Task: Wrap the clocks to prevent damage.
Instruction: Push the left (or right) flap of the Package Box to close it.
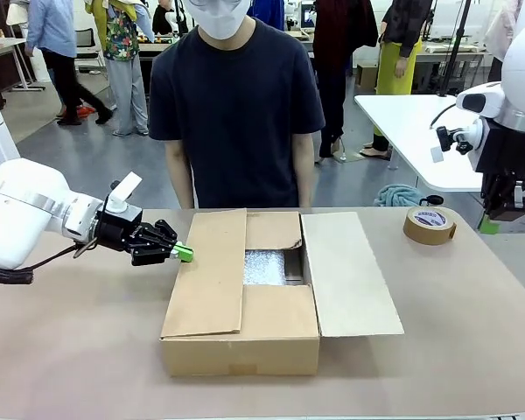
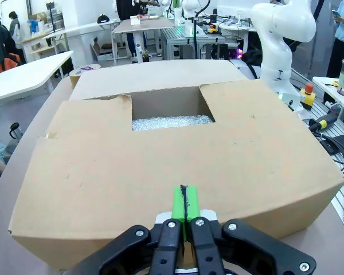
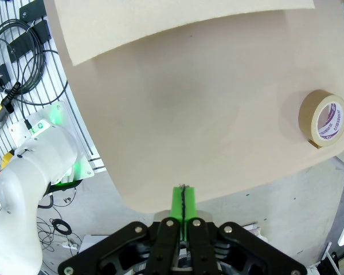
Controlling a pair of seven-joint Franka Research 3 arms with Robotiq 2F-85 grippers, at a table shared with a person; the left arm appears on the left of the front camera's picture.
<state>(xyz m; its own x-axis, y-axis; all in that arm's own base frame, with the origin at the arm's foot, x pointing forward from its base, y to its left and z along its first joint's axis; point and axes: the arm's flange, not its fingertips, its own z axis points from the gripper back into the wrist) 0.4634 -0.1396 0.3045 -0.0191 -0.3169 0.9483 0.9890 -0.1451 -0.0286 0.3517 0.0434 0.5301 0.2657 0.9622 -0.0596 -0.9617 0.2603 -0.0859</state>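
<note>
The clocks (image 1: 264, 265) show as a whitish, translucent bubble-wrap bundle lying inside the cardboard carton (image 1: 236, 350), seen through the gap left between its flaps. No dial can be made out. In the left wrist view the same bundle (image 2: 172, 121) glints in the rectangular opening at the top of the carton (image 2: 132, 183).

The carton stands in the middle of the table (image 1: 70, 350), a little closer to the near edge than to the far one. Its left flap and its near flap are folded in over the top. Its right flap slopes outward to the right, and the far flap is bent partly inward.

The left hand (image 1: 182, 253) is level with the carton's top at its left side, its green pads pressed together with nothing between them. The left wrist view shows this hand (image 2: 185, 200) pointing across the folded flap. Whether it touches the cardboard cannot be told.

A brown tape roll (image 1: 430, 225) lies flat near the table's far right corner. The right hand (image 1: 488, 223) hangs over the table's right edge just beside that roll, pointing down. Its own wrist view shows this hand (image 3: 184, 200) closed tight and empty, with the tape roll (image 3: 323, 117) off to one side.

A person (image 1: 236, 114) in a dark T-shirt stands at the far edge, directly behind the carton.
</note>
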